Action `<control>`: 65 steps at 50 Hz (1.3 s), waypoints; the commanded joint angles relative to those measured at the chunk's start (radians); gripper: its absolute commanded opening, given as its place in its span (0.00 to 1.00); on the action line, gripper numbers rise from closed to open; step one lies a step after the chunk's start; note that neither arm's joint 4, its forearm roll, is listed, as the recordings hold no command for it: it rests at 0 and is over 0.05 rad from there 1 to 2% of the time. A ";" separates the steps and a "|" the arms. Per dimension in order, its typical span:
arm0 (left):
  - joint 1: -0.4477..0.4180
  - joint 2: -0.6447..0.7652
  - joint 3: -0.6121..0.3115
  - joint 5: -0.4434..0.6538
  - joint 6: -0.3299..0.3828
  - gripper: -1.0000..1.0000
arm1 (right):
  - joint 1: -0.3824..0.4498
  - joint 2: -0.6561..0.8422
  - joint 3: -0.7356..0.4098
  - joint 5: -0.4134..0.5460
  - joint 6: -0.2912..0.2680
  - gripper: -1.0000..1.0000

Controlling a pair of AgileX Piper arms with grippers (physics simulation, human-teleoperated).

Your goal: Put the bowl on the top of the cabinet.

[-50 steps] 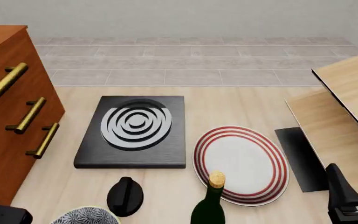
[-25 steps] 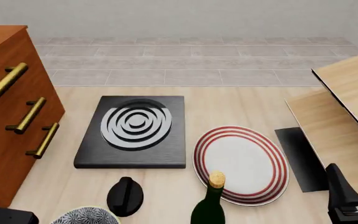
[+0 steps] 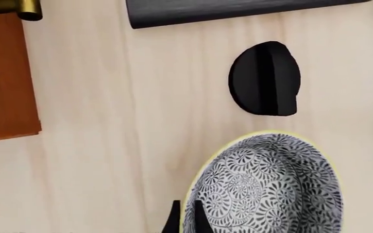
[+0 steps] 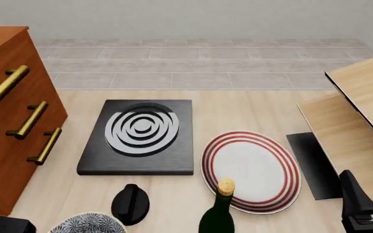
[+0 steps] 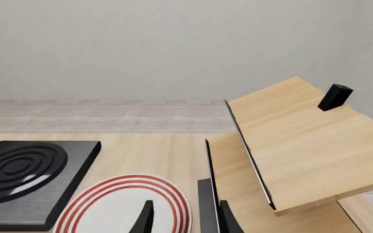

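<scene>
Cabinet [image 4: 8, 121] stands at the table's left edge; its top is mostly out of frame in the front view.

Bowl [image 4: 88, 223] sits on the table near the front edge, just right of the cabinet's base, beside a black knob-like object [image 4: 130, 204].

Left gripper [image 3: 185, 221]: fingertips straddle the bowl's near rim, one outside and one inside; whether they pinch it I cannot tell.

Judgement: seat the rim deep between the pads, clamp firmly, lift straight up, and clear the brass handles [image 4: 25, 120] before swinging left.

Right gripper [image 5: 183, 218] is idle, jaws spread, to the right of the red-ringed plate [image 4: 251, 171].

Bottle [image 4: 217, 211] and bowl are both cropped by the frame edge.
</scene>
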State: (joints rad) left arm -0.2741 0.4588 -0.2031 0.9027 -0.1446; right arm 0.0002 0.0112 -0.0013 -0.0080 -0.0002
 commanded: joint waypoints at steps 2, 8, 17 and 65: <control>-0.037 -0.063 -0.042 0.085 -0.027 0.00 | 0.000 -0.003 -0.001 0.004 0.000 1.00; -0.082 -0.105 -0.072 0.154 -0.053 0.00 | 0.000 -0.003 -0.001 0.004 0.000 1.00; -0.136 -0.117 -0.156 0.214 -0.101 0.00 | 0.000 -0.003 -0.001 0.004 0.000 1.00; -0.285 0.047 -0.579 0.244 -0.255 0.00 | 0.000 -0.003 -0.001 0.004 0.000 1.00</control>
State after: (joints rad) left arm -0.5494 0.4622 -0.6393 1.0947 -0.3791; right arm 0.0002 0.0112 -0.0013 -0.0080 -0.0002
